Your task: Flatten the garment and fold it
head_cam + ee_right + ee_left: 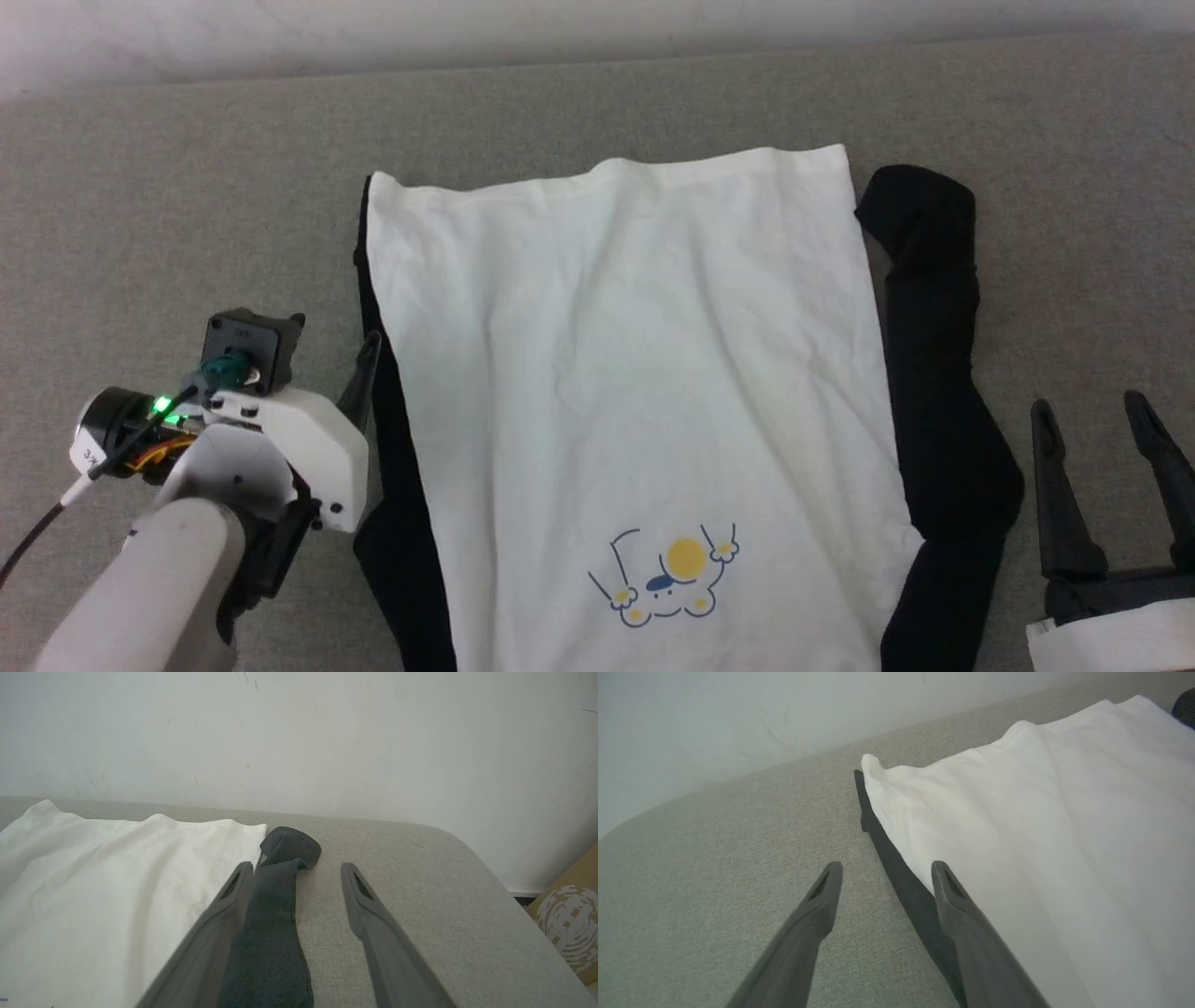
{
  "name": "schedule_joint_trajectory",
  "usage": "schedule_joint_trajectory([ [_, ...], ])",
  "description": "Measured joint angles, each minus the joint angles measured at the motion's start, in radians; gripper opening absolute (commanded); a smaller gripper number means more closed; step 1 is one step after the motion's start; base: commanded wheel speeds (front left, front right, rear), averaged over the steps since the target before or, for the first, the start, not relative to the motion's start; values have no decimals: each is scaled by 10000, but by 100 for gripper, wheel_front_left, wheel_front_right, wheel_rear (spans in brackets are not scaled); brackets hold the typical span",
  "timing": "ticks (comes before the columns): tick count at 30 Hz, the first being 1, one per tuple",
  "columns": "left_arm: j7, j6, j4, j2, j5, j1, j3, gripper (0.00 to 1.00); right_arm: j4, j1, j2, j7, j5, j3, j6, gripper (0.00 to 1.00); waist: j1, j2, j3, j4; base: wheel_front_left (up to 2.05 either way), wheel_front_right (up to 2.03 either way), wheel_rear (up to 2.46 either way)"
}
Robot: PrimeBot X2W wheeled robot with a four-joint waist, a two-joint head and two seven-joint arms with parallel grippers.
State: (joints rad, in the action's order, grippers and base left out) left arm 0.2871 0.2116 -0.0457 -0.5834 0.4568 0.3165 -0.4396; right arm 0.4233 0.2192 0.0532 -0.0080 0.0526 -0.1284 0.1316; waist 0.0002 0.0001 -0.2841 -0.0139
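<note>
Lying face up on the grey padded surface (187, 205), the garment (635, 373) has its white body spread nearly smooth, with the hem (607, 173) at the far side and the chest print (667, 579) near the robot. The left sleeve (397, 523) shows as a narrow black strip along the body's edge, seemingly tucked partly under it. The right sleeve (934, 373) lies along the other edge, its cuff (920, 201) doubled over at the far end. Flattening looks largely done, so folding seems about to start. The left gripper (886, 870) hovers empty over the left strip, fingers apart. The right gripper (1090, 408), also apart and empty, sits just beside the right sleeve. The next move likely calls for pinching a sleeve or side edge low to the surface and carrying it across the body without dragging the rest.
</note>
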Motion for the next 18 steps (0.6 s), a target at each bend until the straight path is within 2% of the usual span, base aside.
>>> schedule_joint_trajectory([
  [12, 311, -616, 1406, 173, 456, 1059, -94, 100, 169, -361, 0, 165, -182, 23, 0, 100, -2, 0, -1308, 58, 0, 0, 0],
  [18, 307, -757, 1624, 529, 815, 1515, -69, 100, 190, -483, 0, 251, -194, 35, 0, 100, -2, 0, -1599, 25, 0, 0, 0],
])
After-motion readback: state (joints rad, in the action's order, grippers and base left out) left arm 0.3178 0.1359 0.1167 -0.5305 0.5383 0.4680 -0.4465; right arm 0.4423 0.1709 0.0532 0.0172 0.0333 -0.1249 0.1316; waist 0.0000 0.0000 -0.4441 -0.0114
